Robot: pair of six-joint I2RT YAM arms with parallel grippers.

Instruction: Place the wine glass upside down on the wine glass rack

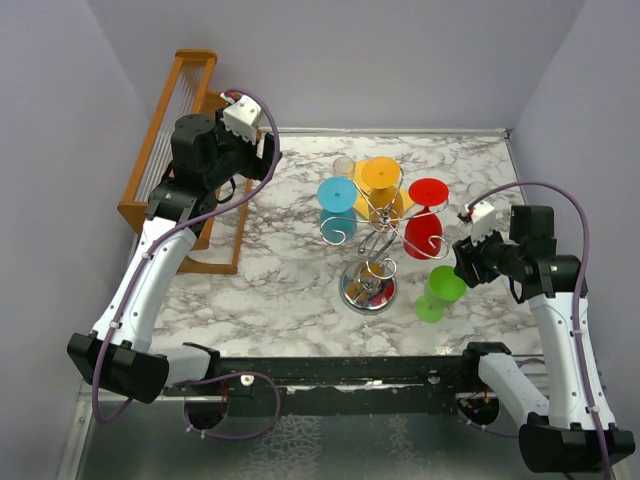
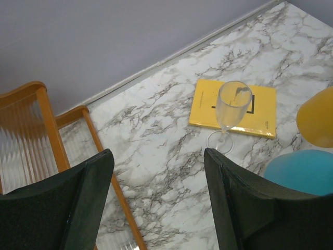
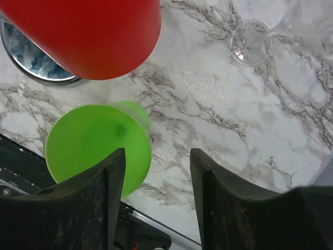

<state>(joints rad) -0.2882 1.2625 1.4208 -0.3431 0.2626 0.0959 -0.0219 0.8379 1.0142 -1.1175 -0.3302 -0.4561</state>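
Observation:
The chrome wine glass rack [image 1: 371, 245] stands mid-table on its round mirror base [image 3: 31, 60]. Blue [image 1: 337, 205], orange [image 1: 381, 180] and red [image 1: 424, 225] glasses hang upside down on it. A green wine glass [image 1: 438, 294] stands on the marble just right of the base. My right gripper [image 1: 466, 268] is beside it. In the right wrist view this gripper [image 3: 156, 156] is open, with its left finger over the green glass's mouth and the glass's rim reaching between the jaws. My left gripper [image 2: 158, 156] is open and empty at the back left, facing a clear wine glass [image 2: 234, 107].
An orange wooden slatted rack [image 1: 170, 150] leans at the back left, under my left arm. A yellow book [image 2: 263, 107] lies to the right of the clear glass. Another clear glass's foot [image 3: 251, 46] shows in the right wrist view. The black base rail [image 1: 330, 370] runs along the near edge.

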